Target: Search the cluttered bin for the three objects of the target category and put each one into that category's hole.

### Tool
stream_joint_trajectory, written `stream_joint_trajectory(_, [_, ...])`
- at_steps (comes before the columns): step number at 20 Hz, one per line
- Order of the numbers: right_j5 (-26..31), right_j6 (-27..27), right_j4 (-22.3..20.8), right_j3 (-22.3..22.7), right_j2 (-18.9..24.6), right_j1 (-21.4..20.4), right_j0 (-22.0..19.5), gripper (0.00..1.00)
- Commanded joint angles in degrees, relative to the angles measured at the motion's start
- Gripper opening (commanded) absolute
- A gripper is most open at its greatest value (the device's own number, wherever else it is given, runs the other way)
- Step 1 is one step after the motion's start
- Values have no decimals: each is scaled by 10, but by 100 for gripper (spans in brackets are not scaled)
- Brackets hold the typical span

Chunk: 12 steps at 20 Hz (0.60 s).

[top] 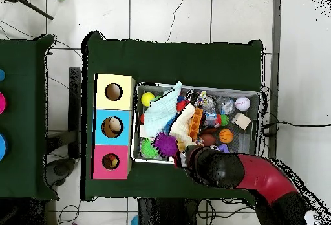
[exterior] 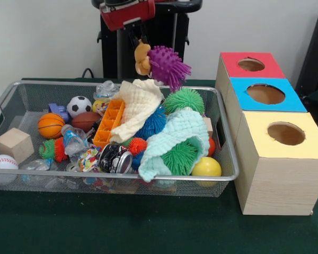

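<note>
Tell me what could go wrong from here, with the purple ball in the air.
The purple spiky ball hangs from the gripper above the bin, apparently caught only by its tan part, so it may slip and drop back into the clutter. It also looks wide for the red box's hole, so it could jam or bounce off.

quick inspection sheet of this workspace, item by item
surface: dark green table, bare in front of the bin
job's things: bin full of toys; hole in the red-faced box; purple spiky ball hanging above the bin's far edge
clutter: balls, two cloths, wooden block, orange tray
grippers: red gripper in plain view; fingers closed on the purple ball's tan part
cables: black cable behind the bin
surroundings: pale wall, tiled floor
</note>
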Motion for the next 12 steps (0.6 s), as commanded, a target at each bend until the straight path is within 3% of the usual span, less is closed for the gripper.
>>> stream_joint_trajectory(1, [-5, 93, 35, 11, -17, -24, 8, 0])
stream_joint_trajectory(6, [-6, 93, 34, 3, -26, -31, 17, 0])
stream_joint_trajectory(9, [22, 122, 16, -41, -68, -32, 54, 0])
stream_joint_trajectory(12, [-58, 159, -15, -85, -114, -18, 101, 0])
